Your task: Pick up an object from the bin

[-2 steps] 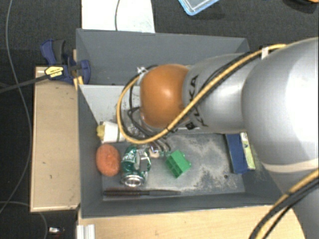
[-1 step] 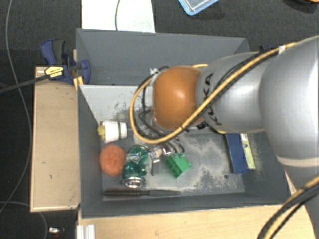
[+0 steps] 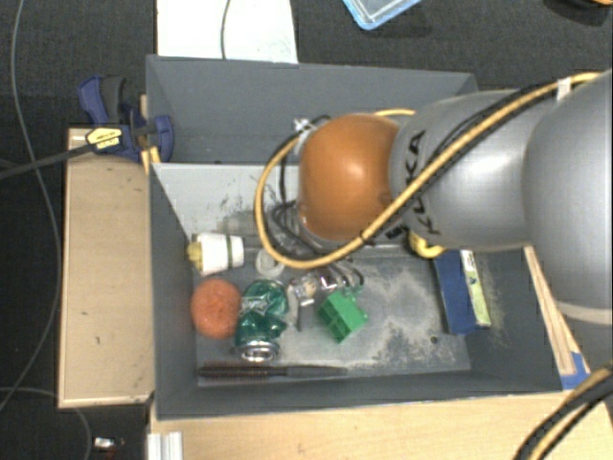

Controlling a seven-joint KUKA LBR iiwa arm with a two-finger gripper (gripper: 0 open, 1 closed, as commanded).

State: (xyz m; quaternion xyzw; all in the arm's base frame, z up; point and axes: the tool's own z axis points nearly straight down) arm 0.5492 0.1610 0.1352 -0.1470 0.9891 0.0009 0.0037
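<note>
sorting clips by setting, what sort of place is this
Probably a robotics lab's bin-picking station: a KUKA arm reaches into a grey bin holding loose odds like a crushed can, an orange ball and a green block.

The grey arm (image 3: 498,180) comes in from 3 o'clock and bends down over the bin, its wrist capped by a rounded orange cover (image 3: 347,175). A yellow-and-black cable (image 3: 260,199) runs along the arm from 2 o'clock and loops round the cover's 9 o'clock side. The gripper (image 3: 324,286) seems to hang low at the cover's 6 o'clock, mostly hidden beneath it.
</note>
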